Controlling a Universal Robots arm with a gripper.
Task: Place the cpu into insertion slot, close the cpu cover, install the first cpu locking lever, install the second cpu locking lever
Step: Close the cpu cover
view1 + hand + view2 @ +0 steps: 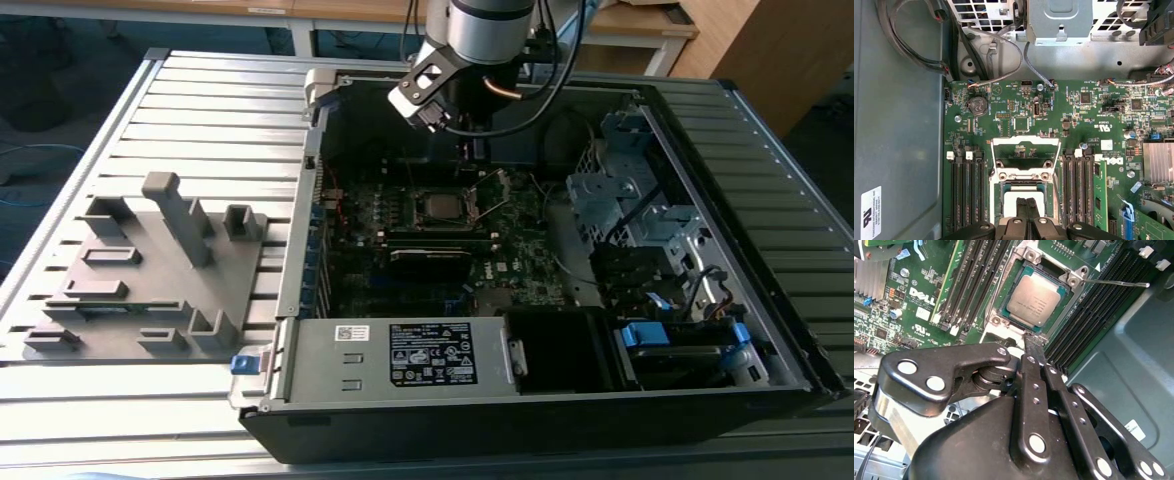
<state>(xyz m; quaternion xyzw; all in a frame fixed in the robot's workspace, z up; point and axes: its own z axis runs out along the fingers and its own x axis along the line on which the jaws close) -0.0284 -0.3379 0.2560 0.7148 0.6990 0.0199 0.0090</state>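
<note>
One step of the four looks done: the cpu (1034, 300) lies flat in the insertion slot (1003, 285), silvery face up and square with the rim. Closing the cpu cover (1026, 142) seems to be the step in hand. In the first wrist view that framed plate stands tipped up beyond the chip from the jaws, not yet down over the socket. The jaws are clenched together on nothing, their tips just over the near edge of the slot; whether they touch metal there I cannot tell. One thin locking lever (1119, 284) juts out free from a corner of the socket, unlatched. In the exterior view the arm (487, 30) reaches down into the open computer case (534, 430), which rests on a slatted surface (200, 110). By my judgement, shutting the cover calls for a gentle push on its raised edge, swinging it down on its hinge without nudging the seated chip or fouling the loose lever.
</note>
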